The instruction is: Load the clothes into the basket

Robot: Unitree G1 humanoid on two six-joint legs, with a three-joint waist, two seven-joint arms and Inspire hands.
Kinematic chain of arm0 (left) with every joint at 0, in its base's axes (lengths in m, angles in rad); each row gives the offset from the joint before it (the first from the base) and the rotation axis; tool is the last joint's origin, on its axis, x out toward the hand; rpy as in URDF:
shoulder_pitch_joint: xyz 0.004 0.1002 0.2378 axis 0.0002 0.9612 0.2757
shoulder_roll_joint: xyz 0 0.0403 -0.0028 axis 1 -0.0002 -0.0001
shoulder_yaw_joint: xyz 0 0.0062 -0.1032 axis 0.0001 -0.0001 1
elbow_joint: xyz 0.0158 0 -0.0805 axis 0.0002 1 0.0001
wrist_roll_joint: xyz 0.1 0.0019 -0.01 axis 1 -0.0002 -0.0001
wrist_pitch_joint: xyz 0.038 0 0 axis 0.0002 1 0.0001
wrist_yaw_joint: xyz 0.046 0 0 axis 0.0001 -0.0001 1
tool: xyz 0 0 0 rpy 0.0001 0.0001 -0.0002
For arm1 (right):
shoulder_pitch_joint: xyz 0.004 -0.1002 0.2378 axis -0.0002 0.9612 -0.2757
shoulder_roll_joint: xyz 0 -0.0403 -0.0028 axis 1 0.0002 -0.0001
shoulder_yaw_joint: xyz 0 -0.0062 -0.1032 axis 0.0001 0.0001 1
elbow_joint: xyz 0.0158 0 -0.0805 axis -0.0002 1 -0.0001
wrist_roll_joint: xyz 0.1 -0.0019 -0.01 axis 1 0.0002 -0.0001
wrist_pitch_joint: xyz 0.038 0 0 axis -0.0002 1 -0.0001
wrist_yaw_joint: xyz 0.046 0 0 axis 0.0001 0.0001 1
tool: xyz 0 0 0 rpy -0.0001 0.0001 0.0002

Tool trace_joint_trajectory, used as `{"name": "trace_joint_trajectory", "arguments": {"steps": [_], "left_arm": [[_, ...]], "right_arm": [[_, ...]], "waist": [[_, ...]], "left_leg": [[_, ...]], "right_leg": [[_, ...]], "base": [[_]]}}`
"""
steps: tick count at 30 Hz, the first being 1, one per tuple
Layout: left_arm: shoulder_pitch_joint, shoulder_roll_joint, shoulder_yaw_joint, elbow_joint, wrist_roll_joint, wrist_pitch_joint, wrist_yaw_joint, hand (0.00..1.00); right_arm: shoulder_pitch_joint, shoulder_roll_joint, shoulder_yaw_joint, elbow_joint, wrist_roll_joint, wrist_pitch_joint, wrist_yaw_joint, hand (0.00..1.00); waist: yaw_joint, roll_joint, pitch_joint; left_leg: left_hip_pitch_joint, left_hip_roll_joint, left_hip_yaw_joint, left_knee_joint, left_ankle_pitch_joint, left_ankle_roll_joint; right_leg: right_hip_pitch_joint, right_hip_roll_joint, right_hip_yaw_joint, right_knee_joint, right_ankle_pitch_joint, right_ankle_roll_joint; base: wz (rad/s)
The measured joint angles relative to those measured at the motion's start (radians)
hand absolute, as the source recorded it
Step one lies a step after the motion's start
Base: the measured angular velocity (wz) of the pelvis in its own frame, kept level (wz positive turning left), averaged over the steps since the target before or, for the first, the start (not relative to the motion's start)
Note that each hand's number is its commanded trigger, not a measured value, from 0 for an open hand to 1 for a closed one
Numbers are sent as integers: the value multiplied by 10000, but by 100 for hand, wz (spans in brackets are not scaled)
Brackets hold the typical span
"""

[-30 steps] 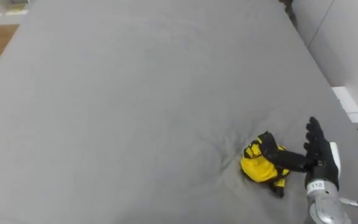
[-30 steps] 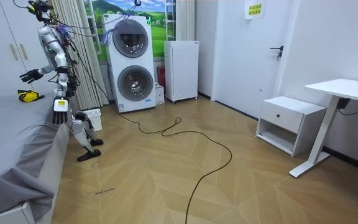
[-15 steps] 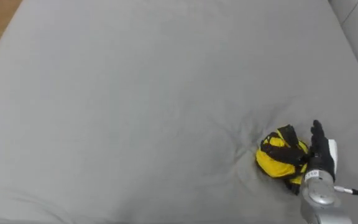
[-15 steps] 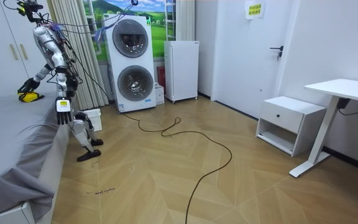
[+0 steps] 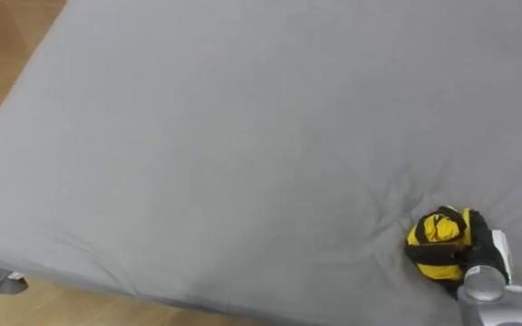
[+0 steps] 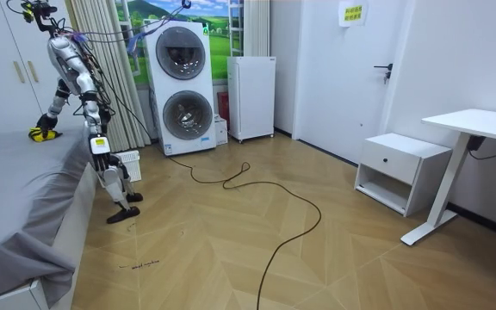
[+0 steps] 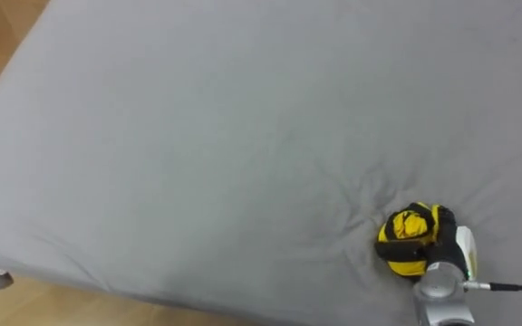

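The clothes (image 5: 435, 239) are one small yellow & black bundle, squished into a ball. It lies on the grey bed (image 5: 243, 136), near the robot's edge of it & off to the robot's right.

The right hand (image 5: 480, 254) is right on the bundle, touching its right side. Its dark fingers (image 5: 472, 234) are curled round the cloth, so it looks like it has hold of it. So the bundle sits just left of the palm, & the wrist comes in from the bottom right.

The sheet has little folds running in toward the bundle. The hand is prob. pushing down a bit. Can't tell if some sheet is caught in there too.

The ball is approx round w/ no long side, so there's nothing to line up.

In the room view the robot stands at the bed's edge & leans over it, w/ the washing machines (image 6: 182, 86) behind it. The left hand (image 6: 100, 148) hangs down by its side, well apart from the bundle. The right hand is way nearer, so it's the one for the job.

Next move, I think: lift straight up off the bed, slow, & check the sheet doesn't come up w/ it. Then off to the basket.
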Motion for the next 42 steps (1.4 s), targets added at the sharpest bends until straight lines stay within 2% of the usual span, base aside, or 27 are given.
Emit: {"name": "trace_joint_trajectory", "arguments": {"steps": [3, 5, 8, 11, 14, 17, 18, 19, 21, 22, 23, 25, 27, 29, 31, 35, 38, 42], "left_arm": [[-266, 88, -387, 136, -4, 5, -72, 0], [-326, 100, -597, 125, -39, 4, -76, 0], [-325, 110, -590, 138, -44, 3, -71, 0], [-308, 136, -575, 123, -38, 0, -61, 0], [-312, 233, -559, 114, -50, -34, -9, 0], [-270, 252, -549, 124, -41, -49, 38, 0], [-281, 264, -516, 122, -37, -66, 44, 0], [-280, 263, -456, 117, -38, -74, 54, 0], [-257, 267, -86, 60, -3, -84, 81, 0], [-234, 283, -27, 14, 12, -90, 103, 0], [-183, 335, 31, -133, 83, -104, 173, 0], [-140, 383, 102, -292, 279, -136, 214, 0], [-136, 340, 224, -302, 400, -154, 222, 0], [-109, 299, 251, -304, 497, -153, 225, 0], [-122, 244, 317, -307, 831, -142, 222, 0], [-52, 233, 810, -295, 1391, 384, 210, 0], [-53, 275, 823, -147, 1404, 730, 227, 0], [-36, 354, 864, 87, 1435, 935, 222, 0]], "right_arm": [[-154, -217, 97, 275, -64, 11, -219, 100], [-169, -379, 89, 330, -35, 9, -306, 100], [-151, -527, 65, 530, 232, 9, -340, 100], [-95, -523, 35, 703, 720, 71, -308, 100], [-84, -570, -152, 700, 1283, 202, -270, 100], [182, -577, -235, 610, 1732, 199, -172, 100], [221, -575, -314, 582, 1932, 220, -46, 100], [254, -575, -318, 555, 1952, 223, -3, 100], [745, -575, -331, -139, 1962, 244, 171, 100], [880, -573, -336, -335, 1920, 243, 171, 100], [1151, -574, -372, -822, 1855, 237, 162, 100], [1671, -567, -530, -1680, 1660, 228, 156, 100], [2173, -562, -814, -2551, 1663, 229, 175, 100], [2345, -556, -1287, -3056, 1668, 226, 291, 100], [2505, -554, -1848, -3408, 1672, 236, 313, 100], [3063, -556, -2615, -3965, 1709, 254, 156, 100], [3230, -554, -3045, -3980, 1834, 312, 11, 100], [3752, -449, -3417, -3983, 1917, 338, 1, 100]], "waist": [[21, 130, 77], [14, 229, 60], [23, 271, 44], [96, 322, 6], [116, 294, -42], [174, 200, -46], [147, 105, -20], [151, 70, -40], [82, -151, -61], [-1, -220, -65], [-140, -373, -58], [-350, -575, -86], [-545, -688, -120], [-784, -701, -127], [-1071, -598, -156], [-1415, -548, -138], [-1772, -475, -103], [-1975, -449, -93]], "left_leg": [[-157, 5, -32, 138, 31, 18], [-374, 20, -53, 296, 34, 23], [-424, 32, -60, 329, 36, 19], [-344, 18, -43, 283, 37, 19], [-229, 10, 82, 171, 61, 26], [188, -10, 359, -72, 83, 47], [350, -6, 466, -185, 88, 53], [452, -3, 538, -265, 98, 62], [890, -2, 747, -434, 104, 65], [984, -3, 784, -447, 103, 65], [1210, -7, 938, -495, 102, 64], [1482, -15, 986, -512, 96, 62], [1826, 8, 1286, -639, 92, 64], [2166, 67, 1580, -655, 63, 61], [2286, 150, 1799, -656, -54, 58], [2511, 256, 2501, -654, -118, 55], [2631, 271, 2681, -662, -118, 56], [2788, 343, 3037, -665, -142, 38]], "right_leg": [[-30, 2, -70, 6, 37, 0], [-173, -20, -123, 26, 81, -14], [-203, -9, -132, 24, 93, -24], [-154, -18, -116, -3, 91, -22], [-126, -12, -14, -47, 88, -17], [124, -20, 159, -34, 44, 55], [198, -29, 323, -37, 33, 72], [225, -30, 417, -37, 27, 80], [502, -41, 629, -49, 15, 100], [579, -42, 701, -61, 15, 101], [757, -18, 1042, -170, 13, 104], [987, 4, 1440, -232, 16, 112], [1155, 20, 1724, -294, 25, 126], [1275, 40, 2147, -283, 72, 136], [1299, 58, 2329, -262, 95, 135], [1239, 219, 3100, -310, 100, 131], [1202, 273, 3501, -287, 141, 163], [1242, 351, 3825, -292, 199, 158]], "base": [[15], [4], [2], [-1], [-8], [-14], [-17], [-28], [-30], [-21], [-17], [-25], [-38], [-62], [-37], [-46], [-32], [-25]]}}
